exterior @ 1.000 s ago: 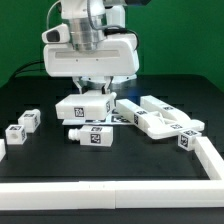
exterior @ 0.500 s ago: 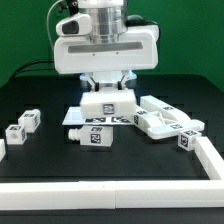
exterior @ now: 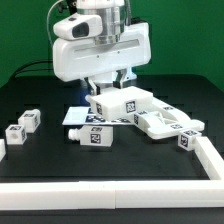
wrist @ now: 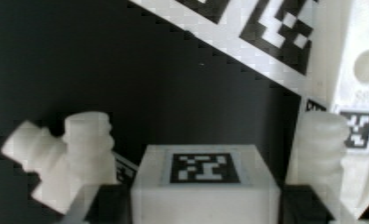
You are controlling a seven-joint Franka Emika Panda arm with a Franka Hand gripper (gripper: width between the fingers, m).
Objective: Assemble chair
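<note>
Chair parts (exterior: 160,122) white w/ blk-&-wht square tags; table (exterior: 40,160) blk; rail (exterior: 100,190) plain white; backdrop (exterior: 20,40) green; marker board (exterior: 72,117) white, blk tags.

Small blocks (exterior: 28,120) exterior view's left; slab (exterior: 165,120) right; raised block (exterior: 125,103) between; rail (exterior: 110,190) in front.

Bare table (exterior: 130,162) between chair parts (exterior: 160,120), rail (exterior: 110,195)

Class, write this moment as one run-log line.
gripper: shut on white tagged block | block: turned sideways, above table | slab: on table
</note>
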